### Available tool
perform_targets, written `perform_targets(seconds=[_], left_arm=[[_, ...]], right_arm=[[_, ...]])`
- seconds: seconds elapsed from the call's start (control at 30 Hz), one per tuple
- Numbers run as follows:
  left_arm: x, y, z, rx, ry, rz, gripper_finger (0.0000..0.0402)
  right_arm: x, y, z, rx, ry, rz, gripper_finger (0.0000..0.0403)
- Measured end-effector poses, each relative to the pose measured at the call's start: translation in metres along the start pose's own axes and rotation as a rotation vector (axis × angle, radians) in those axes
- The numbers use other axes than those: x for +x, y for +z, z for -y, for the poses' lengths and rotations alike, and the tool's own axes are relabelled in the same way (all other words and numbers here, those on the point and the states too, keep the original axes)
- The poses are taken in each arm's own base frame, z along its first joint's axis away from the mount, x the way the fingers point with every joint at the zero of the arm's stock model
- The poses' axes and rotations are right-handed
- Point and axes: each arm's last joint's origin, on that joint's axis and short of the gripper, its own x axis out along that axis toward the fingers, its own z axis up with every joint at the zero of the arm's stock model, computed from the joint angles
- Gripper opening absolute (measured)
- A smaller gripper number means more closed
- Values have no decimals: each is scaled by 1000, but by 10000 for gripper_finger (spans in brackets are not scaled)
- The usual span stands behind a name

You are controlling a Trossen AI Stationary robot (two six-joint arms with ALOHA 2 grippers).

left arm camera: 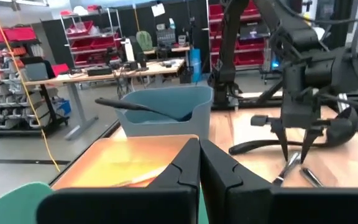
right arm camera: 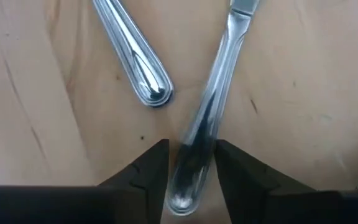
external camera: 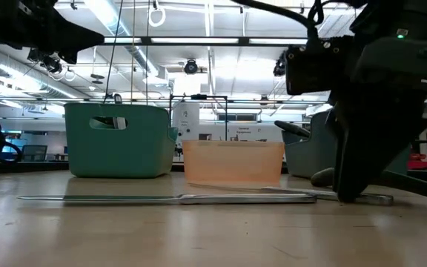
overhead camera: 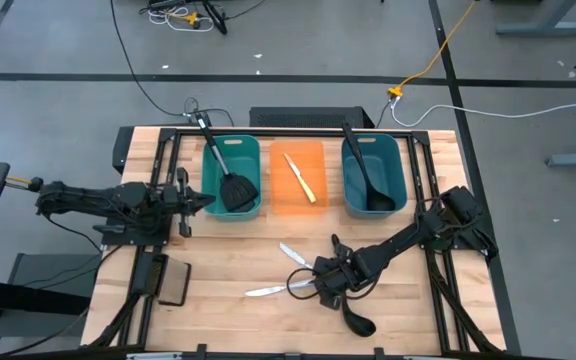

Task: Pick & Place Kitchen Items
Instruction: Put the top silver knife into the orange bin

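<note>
My right gripper (overhead camera: 320,284) stands low over the table's near middle, part open around a silver knife (overhead camera: 268,290) that lies on the wood. A second silver knife (overhead camera: 290,254) lies just beyond it, and its handle end shows in the right wrist view (right arm camera: 148,87). A black ladle (overhead camera: 356,318) lies on the table near the right gripper. My left gripper (overhead camera: 204,201) is shut and empty, held at the teal bin's left wall. A spatula (overhead camera: 236,190) rests in the teal bin, a cream knife (overhead camera: 301,178) in the orange bin, a ladle (overhead camera: 368,185) in the blue bin. My right gripper straddles the silver knife's handle (right arm camera: 194,146) near its free end, one finger (right arm camera: 148,171) on each long side. The fingers come from above, pointing down, and lie across the handle. The knife lies flat on the table (external camera: 176,198).
The teal bin (overhead camera: 213,150), orange bin (overhead camera: 278,200) and blue bin (overhead camera: 400,170) stand in a row at the table's far side. A flat black pad (overhead camera: 173,285) lies at the near left. Bare wood shows between the pad and the knives.
</note>
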Motion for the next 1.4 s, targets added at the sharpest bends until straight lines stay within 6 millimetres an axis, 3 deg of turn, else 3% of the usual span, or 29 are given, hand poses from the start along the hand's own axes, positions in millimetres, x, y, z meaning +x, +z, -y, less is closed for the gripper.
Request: perform_targets(seconds=[0.23,0.43,0.77,1.03,1.4], left_arm=[[15,8,5,-15,-4,-44,6],[35,15,14,-55,-116,-137,5],[78,11,41,27,-167,-340,4],[106,-10,64,25,-199,-407,5],[126,-41,81,-25,-239,-480,3]], right_arm=[[13,-4,3,-45,-66,-25,105],[17,1,10,-100,-98,-26,75],[22,15,27,-112,-145,-12,86],[22,15,30,-238,-143,-37,81],[23,19,35,-310,-151,-43,82]])
